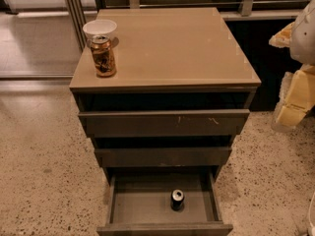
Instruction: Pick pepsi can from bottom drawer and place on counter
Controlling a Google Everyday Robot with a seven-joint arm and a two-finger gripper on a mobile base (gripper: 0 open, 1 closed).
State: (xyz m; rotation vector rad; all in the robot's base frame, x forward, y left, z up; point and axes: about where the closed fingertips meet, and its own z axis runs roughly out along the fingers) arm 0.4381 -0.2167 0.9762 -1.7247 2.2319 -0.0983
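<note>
While the pepsi can [177,199] stands in the bottom drawer [142,206],
the gripper [294,100] is at right edge, open.

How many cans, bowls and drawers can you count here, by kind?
Cans: 2, the pepsi can in the bottom drawer and the brown-and-gold can on the counter
Bowls: 1, the white bowl
Drawers: 3
Total: 6
The gripper is at the right edge, apart from all of them.
</note>
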